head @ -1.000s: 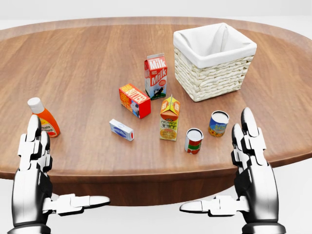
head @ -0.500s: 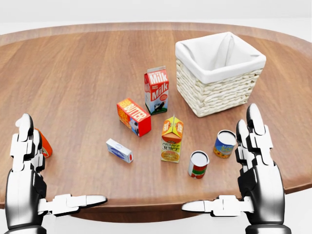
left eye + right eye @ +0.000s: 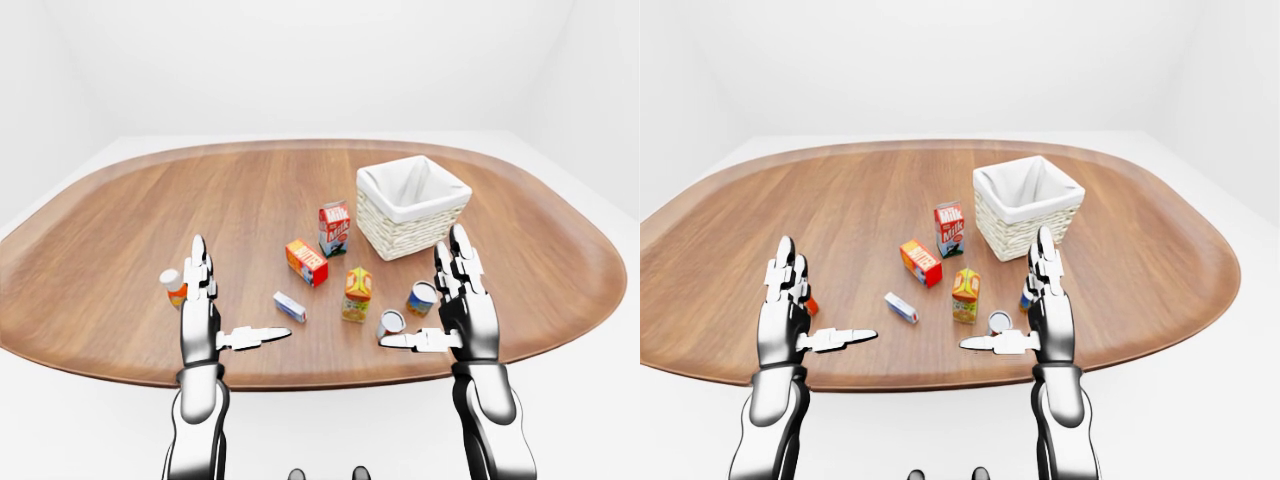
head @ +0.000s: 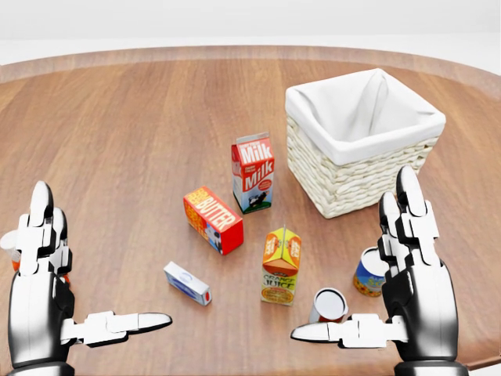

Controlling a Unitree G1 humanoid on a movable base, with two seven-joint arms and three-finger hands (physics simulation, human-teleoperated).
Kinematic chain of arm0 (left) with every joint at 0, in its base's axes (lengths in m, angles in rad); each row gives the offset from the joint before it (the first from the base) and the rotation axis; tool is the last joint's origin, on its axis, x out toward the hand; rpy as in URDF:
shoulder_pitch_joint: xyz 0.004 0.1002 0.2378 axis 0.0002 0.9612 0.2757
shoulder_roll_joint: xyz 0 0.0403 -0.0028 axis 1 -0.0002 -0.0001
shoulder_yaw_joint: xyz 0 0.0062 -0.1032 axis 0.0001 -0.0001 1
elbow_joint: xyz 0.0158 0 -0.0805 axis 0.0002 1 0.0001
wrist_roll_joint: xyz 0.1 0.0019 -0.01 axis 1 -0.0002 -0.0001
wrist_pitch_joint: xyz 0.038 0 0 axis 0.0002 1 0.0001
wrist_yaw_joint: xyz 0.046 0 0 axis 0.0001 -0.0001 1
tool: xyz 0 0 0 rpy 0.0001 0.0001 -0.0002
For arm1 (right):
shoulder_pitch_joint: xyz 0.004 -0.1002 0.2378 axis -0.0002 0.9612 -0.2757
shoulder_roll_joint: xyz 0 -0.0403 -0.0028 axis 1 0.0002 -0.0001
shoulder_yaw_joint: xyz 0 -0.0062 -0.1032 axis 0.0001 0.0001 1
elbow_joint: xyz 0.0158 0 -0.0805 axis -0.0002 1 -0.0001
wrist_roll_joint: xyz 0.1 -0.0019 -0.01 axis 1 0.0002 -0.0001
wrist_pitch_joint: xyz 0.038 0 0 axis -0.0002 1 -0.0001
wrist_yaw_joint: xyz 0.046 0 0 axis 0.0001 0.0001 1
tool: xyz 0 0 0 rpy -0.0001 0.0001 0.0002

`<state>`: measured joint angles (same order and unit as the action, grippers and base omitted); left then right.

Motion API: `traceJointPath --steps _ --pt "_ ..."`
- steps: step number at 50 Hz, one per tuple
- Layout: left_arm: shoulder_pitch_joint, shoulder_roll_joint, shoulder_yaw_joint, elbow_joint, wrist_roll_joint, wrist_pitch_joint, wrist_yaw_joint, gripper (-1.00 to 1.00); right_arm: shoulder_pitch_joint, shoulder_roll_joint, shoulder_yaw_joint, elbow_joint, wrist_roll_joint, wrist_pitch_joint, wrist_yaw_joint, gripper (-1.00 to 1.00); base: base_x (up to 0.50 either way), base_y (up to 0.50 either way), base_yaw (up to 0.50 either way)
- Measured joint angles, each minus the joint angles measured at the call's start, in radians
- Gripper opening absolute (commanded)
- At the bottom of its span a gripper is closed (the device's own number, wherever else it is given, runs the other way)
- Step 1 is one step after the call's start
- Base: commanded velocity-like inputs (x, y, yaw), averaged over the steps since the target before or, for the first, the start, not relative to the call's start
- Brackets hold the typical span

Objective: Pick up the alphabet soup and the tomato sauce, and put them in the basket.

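Hands — left hand [image 4: 43, 294] and right hand [image 4: 411, 290] — spread apart, empty; tomato sauce can [image 4: 329, 305] beside alphabet soup can [image 4: 368, 272], near basket [image 4: 344, 184].

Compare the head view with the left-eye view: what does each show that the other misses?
The head view gives more readable labels: Milk on the milk carton, Butter on the butter box.

Only the left-eye view shows most of the table's front edge, the white room, both forearms, and the orange bottle mostly unhidden beside the left robot hand.

Both show the lined wicker basket, orange juice carton, small white box, two cans by the right robot hand, and both hands open.
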<state>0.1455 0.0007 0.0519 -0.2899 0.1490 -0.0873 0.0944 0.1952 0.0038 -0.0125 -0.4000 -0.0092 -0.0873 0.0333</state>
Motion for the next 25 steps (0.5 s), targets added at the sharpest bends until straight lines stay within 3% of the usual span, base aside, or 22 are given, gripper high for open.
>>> traceJointPath --steps 25 --pt "-0.007 0.0 0.004 -0.005 -0.003 0.0 0.003 1.0 -0.006 0.0 -0.003 0.001 -0.003 0.0 -0.004 1.0 0.29 0.0 0.0"
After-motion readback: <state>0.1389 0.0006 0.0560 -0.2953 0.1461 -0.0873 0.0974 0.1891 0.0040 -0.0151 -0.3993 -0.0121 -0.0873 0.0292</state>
